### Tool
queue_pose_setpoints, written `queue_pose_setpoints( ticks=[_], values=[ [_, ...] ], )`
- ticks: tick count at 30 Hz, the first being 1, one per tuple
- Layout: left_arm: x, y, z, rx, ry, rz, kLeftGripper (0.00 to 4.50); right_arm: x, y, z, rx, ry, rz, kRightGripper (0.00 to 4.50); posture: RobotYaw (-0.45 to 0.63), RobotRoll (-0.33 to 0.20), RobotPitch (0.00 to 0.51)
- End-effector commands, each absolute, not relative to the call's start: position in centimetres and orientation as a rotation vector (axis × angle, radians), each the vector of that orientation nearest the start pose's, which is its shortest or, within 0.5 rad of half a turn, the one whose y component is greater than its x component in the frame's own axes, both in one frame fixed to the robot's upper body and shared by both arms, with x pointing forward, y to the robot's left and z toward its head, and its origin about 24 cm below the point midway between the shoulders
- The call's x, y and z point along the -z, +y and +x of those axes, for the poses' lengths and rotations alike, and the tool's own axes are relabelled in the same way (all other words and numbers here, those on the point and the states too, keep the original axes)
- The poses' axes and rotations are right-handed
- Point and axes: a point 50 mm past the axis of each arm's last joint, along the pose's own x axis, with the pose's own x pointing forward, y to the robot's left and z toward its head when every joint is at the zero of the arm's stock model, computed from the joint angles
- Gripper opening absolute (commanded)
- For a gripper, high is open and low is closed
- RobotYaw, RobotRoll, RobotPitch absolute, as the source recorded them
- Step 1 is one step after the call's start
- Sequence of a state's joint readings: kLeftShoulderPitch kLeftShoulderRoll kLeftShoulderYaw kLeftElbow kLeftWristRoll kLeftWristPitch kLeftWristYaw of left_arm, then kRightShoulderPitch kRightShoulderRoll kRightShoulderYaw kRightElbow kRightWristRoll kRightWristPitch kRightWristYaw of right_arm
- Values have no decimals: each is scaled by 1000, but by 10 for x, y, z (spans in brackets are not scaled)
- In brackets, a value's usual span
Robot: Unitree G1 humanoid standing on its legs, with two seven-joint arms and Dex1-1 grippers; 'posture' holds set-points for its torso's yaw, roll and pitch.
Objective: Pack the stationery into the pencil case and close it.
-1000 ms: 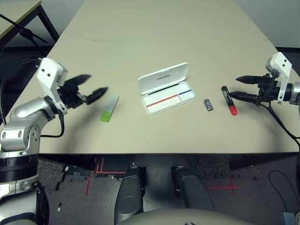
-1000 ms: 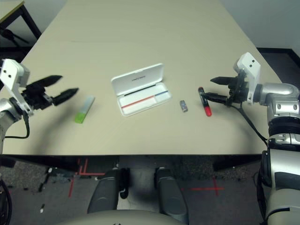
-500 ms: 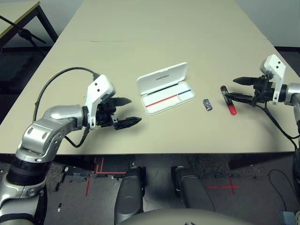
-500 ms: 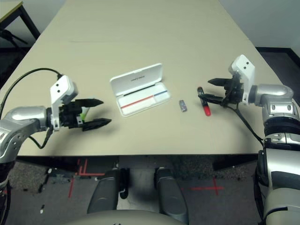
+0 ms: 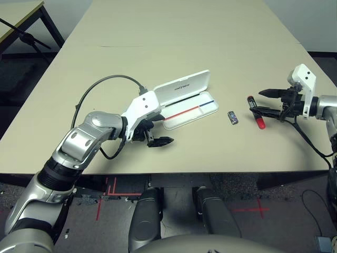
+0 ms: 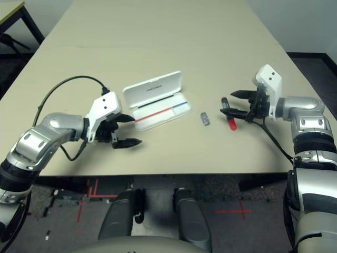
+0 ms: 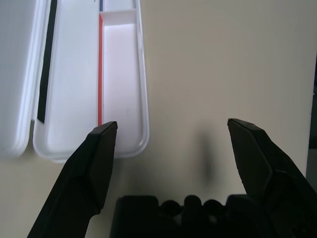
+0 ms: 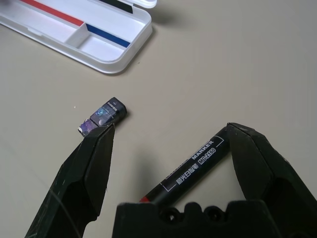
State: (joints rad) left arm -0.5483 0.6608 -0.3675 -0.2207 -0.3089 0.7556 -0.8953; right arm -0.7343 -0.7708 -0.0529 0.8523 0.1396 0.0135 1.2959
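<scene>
The white pencil case [image 5: 184, 88] lies open mid-table, lid tilted back, its tray [image 7: 121, 84] showing a red-and-blue stripe. My left gripper [image 5: 162, 129] is open just off the tray's left end, holding nothing. The lime-green highlighter is hidden, where my left arm crosses the table. To the right of the case lies the tiny dark block [image 5: 233, 117], then the black marker [image 5: 257, 118] with its red cap. My right gripper [image 5: 257, 101] is open at the black end; in the right wrist view the marker [image 8: 193, 166] lies between the fingers, with the block [image 8: 103, 116] beyond the tips.
The beige table [image 5: 184, 42] stretches bare behind the case. Its front edge runs close below my left gripper. A black cable [image 5: 105, 84] loops over my left forearm. Another table's corner [image 5: 18, 13] stands at the far left, beyond a gap of floor.
My left arm has swung right from the table's left side to the case's left end, covering the highlighter. My right gripper has barely moved.
</scene>
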Motion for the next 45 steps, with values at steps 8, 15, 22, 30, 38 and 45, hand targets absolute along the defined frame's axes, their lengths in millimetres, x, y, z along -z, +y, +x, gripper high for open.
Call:
queue_pose_setpoints(
  ticks=[8,15,22,30,38,45],
  values=[
    [-119,116,297,1170,460,512,4483,-145,-299,328,-876,303,-368,4500,24,0,147],
    [-117,115,299,1175,482,521,4483,-144,-298,328,-874,302,-374,4500,21,0,149],
    [-112,118,299,1172,528,523,3155,-143,-298,328,-871,297,-378,4500,15,0,150],
    [-109,119,301,1162,552,542,20,-142,-297,328,-869,289,-380,4500,10,0,147],
    [-123,123,305,1176,525,610,20,-140,-297,327,-871,293,-383,4500,9,0,147],
    [-139,128,300,1275,488,800,20,-137,-295,328,-876,296,-386,4500,17,0,145]
  ],
)
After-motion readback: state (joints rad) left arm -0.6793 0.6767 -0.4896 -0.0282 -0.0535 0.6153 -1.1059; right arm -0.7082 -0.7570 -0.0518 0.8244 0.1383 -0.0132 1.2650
